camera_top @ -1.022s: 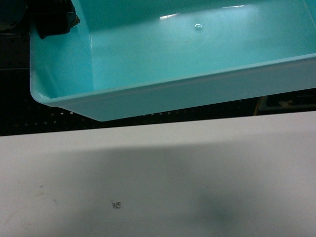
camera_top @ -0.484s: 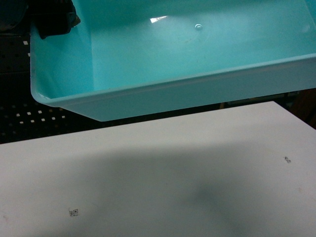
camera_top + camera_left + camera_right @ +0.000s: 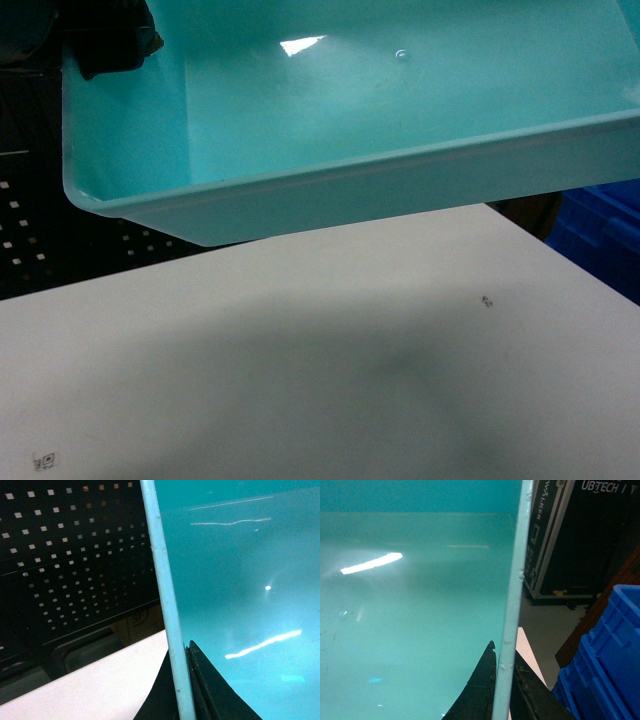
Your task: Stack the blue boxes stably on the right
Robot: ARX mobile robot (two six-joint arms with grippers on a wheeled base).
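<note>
Since 1 s ago: table [image 3: 300, 350] mark shifted left; royal-blue crate [image 3: 600, 235] entered at right. Turquoise tub [image 3: 350, 130] aloft over table, left gripper [image 3: 187, 690] and right gripper [image 3: 502, 690] each pinching a rim. Remaining: set tub on crate.

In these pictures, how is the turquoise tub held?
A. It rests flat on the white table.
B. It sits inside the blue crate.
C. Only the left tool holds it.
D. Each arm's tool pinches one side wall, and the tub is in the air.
D: the left tool and the right tool each clamp a wall of the turquoise tub, which hangs above the white table, apart from the blue crate.
</note>
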